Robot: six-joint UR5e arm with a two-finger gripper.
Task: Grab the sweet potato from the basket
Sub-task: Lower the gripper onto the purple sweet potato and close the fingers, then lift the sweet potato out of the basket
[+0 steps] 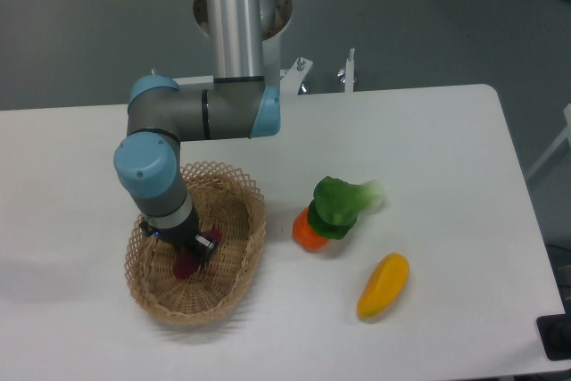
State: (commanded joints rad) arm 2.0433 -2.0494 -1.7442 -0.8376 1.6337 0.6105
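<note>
The tan wicker basket (234, 267) sits at the table's front left. Inside it lies the magenta sweet potato (185, 266), mostly covered by the gripper. My gripper (198, 250) reaches down into the basket with its dark fingers right at the sweet potato's middle. The fingers look drawn together around its middle, but the wrist hides how firmly they hold it.
A round orange vegetable (308, 233) under green leaves (340, 205) stands right of the basket. A yellow-orange oblong vegetable (384, 285) lies further right, near the front. The arm's grey column (236, 15) rises at the back, above the basket.
</note>
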